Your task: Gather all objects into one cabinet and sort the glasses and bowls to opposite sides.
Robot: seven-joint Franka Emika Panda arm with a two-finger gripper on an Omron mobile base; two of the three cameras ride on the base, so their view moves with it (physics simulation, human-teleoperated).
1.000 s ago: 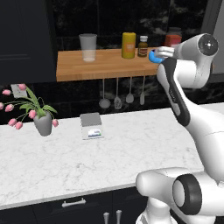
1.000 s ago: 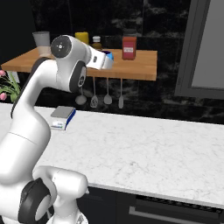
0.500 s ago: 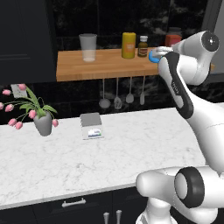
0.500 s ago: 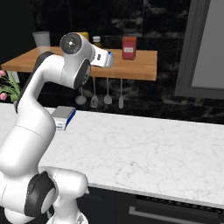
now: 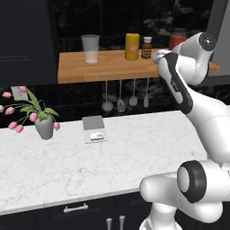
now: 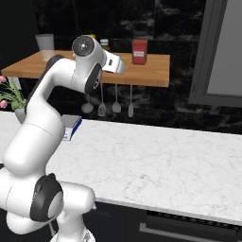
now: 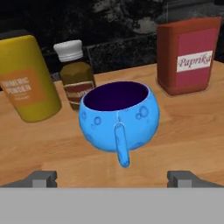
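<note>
Blue mug (image 7: 119,116) sits upright on the wooden shelf (image 7: 192,127); gripper (image 7: 113,177) spread wide before it, touching nothing.

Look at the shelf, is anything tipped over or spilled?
No. The blue cup stands upright on the wooden shelf, empty, with the turmeric jar, small bottle and paprika box upright behind it. Nothing looks spilled or broken.

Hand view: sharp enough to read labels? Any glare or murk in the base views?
Hand view: blue cup is crisp with soft highlights, and the Paprika box label reads clearly. Left base view: wooden shelf is evenly lit, no glare. Right base view: the dark backsplash swallows detail.
</note>
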